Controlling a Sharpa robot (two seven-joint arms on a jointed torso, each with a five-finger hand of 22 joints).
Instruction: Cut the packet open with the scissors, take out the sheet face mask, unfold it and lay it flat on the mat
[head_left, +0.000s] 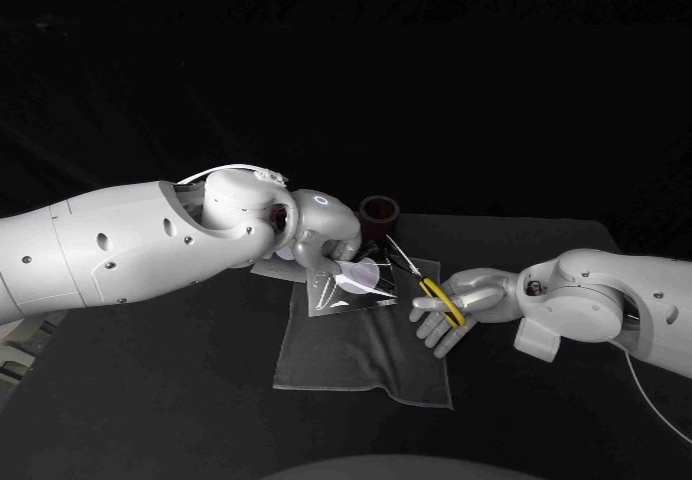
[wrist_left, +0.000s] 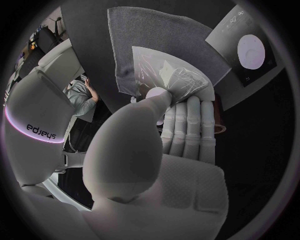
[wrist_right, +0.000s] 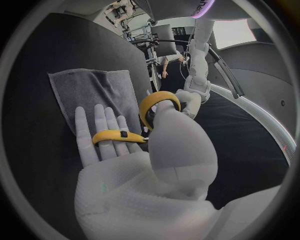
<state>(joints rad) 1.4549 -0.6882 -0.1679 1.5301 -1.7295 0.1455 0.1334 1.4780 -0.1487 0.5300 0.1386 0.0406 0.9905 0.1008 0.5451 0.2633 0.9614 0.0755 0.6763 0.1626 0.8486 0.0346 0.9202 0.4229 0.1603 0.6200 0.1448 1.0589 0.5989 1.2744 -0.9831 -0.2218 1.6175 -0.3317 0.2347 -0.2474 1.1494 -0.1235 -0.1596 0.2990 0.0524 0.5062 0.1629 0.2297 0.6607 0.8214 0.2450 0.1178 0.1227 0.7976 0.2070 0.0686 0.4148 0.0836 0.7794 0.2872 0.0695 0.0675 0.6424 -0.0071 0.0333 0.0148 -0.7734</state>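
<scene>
The left hand (head_left: 326, 238) hides the top of the packet (head_left: 353, 292).

Dark cylinder (head_left: 381, 209), black table (head_left: 159, 410), white disc (wrist_left: 252, 50)

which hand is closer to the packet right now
Left. The left hand grips the packet itself, above the mat. The right hand is off to the packet's side, holding the scissors by their yellow handles.
</scene>
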